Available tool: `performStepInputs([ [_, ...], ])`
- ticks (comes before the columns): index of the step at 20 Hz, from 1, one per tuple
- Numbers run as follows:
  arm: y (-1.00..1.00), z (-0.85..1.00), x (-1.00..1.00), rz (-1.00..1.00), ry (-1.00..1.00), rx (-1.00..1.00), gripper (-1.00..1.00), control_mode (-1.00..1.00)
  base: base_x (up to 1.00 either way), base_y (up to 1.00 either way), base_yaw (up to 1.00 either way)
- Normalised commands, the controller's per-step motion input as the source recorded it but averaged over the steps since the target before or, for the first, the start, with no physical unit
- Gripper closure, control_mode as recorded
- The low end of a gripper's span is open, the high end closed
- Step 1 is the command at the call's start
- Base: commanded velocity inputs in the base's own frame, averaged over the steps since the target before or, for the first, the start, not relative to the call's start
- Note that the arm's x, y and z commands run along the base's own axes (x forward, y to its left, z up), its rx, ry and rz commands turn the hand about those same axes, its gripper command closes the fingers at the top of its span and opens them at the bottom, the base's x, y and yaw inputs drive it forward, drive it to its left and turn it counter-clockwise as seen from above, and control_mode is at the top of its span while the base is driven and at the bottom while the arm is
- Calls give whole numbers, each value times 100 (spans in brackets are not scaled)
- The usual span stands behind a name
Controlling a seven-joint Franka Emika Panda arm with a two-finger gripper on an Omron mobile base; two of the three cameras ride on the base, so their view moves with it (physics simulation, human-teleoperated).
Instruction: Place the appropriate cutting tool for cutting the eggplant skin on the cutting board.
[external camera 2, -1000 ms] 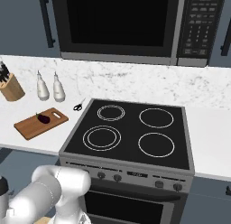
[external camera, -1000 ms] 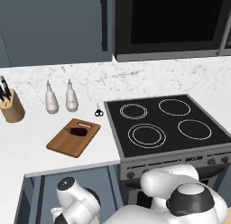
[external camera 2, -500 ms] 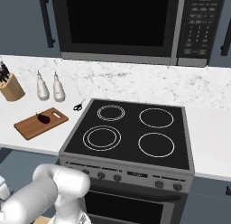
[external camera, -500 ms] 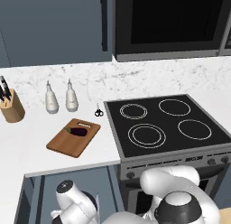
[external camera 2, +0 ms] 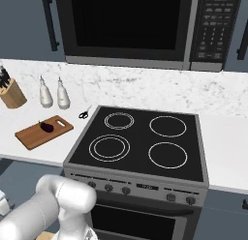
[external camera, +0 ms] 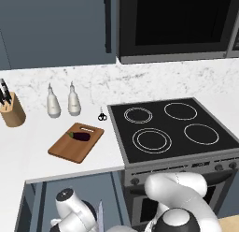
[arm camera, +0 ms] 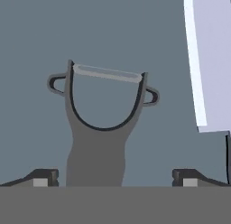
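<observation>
The gripper [arm camera: 113, 178], fingers apart, had sunk lower toward the peeler [arm camera: 101, 128]; a knife [arm camera: 210, 60] lay at two o'clock.

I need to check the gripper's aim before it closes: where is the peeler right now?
In the hand view the peeler lies left of centre between the two spread fingertips, forked head pointing away, with the knife blade to its right.

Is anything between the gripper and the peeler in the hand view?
Nothing visible. The peeler lies between the open fingertips, its handle toward the gripper. A knife blade lies off to one side, apart from the peeler.
</observation>
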Motion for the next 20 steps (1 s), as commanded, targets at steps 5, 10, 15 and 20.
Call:
performStepInputs([
  [5,14,-20,6,-4,0,0,-100,-100,0,0,0],
  [10,9,-34,0,-2,0,0,-100,-100,0,0,0],
  [15,0,-68,-12,0,0,0,100,-100,0,0,0],
  [20,0,-54,-25,0,-4,0,100,-100,0,0,0],
])
